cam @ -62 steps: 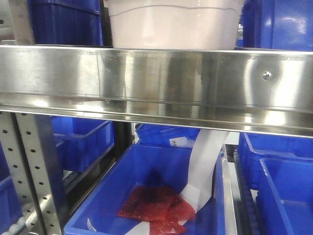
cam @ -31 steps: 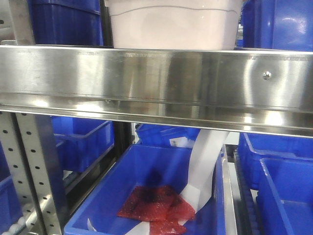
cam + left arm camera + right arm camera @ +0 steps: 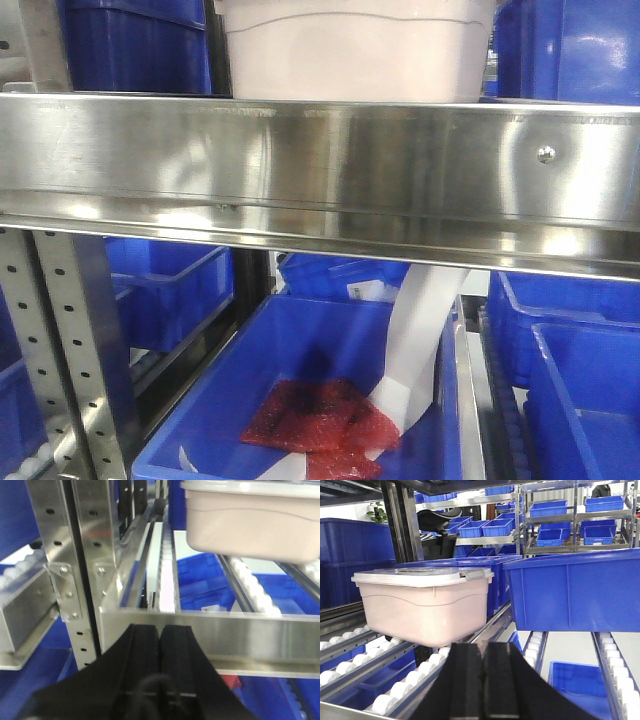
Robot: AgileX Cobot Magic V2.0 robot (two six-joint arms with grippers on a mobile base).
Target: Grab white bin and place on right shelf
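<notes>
The white bin [image 3: 425,607] sat on the right shelf's [image 3: 320,170] rollers, seemingly already delivered. Both the left pincer [image 3: 161,645] and right pincer [image 3: 484,672] were closed, empty, just outside the rail.

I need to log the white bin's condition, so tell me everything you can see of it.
The white bin is a pale pinkish-white plastic tub with rounded corners, a curved moulded line along its side and a flat lid with a grey latch at one end. It looks intact and closed. It sits upright on the white rollers of the steel shelf, beside a blue bin. Neither claw touches it.
</notes>
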